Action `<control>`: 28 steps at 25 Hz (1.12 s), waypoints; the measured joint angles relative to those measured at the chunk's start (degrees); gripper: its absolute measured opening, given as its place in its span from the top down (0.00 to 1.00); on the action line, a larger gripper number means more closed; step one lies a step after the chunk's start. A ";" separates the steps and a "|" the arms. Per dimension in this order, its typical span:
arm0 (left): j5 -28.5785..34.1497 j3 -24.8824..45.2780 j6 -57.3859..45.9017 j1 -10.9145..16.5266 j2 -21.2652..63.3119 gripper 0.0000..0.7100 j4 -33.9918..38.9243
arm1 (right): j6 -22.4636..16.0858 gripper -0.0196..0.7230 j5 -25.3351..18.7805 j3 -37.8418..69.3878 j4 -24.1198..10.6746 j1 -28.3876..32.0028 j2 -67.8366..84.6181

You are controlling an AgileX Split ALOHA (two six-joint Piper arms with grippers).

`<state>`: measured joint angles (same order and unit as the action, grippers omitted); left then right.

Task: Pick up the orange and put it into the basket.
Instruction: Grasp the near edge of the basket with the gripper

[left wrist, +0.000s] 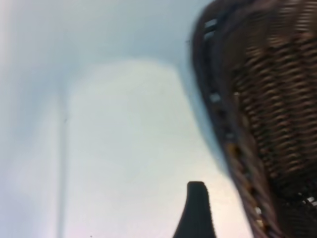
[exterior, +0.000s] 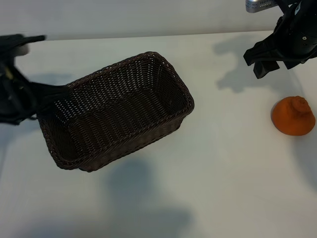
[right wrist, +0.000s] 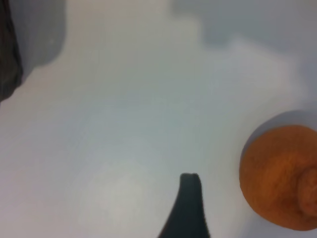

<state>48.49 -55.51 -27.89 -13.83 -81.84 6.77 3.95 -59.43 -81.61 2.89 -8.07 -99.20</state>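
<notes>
The orange point(exterior: 293, 116) sits on the white table at the far right, knob upward. It also shows in the right wrist view, where the orange point(right wrist: 280, 178) lies beside one dark finger point(right wrist: 190, 186) without touching it. My right gripper point(exterior: 258, 64) hangs open above the table, behind the orange, holding nothing. The dark brown wicker basket point(exterior: 130, 140) stands empty at centre left, set at a slant. My left gripper point(exterior: 35, 101) is open at the basket's left end. In the left wrist view the basket's wall point(left wrist: 267, 99) passes close to one finger point(left wrist: 197, 203).
The white table point(exterior: 218, 163) stretches in front of and between the basket and the orange. A silver part point(exterior: 260, 5) of the rig shows at the top right. The left arm fills the table's left edge.
</notes>
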 joint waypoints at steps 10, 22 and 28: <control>-6.43 2.45 -7.05 1.11 -5.11 0.17 -2.92 | 0.00 0.17 0.00 0.00 0.18 0.00 0.00; -10.66 2.96 -9.34 1.11 -12.89 0.17 -6.77 | 0.00 0.17 -0.12 0.00 0.23 0.00 0.00; -13.40 2.96 -9.36 1.11 -16.18 0.17 -6.77 | 0.00 0.17 -0.12 0.00 0.23 0.00 0.00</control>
<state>35.09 -52.55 -37.25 -12.72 -98.01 0.00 3.95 -59.55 -81.61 3.12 -8.07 -99.20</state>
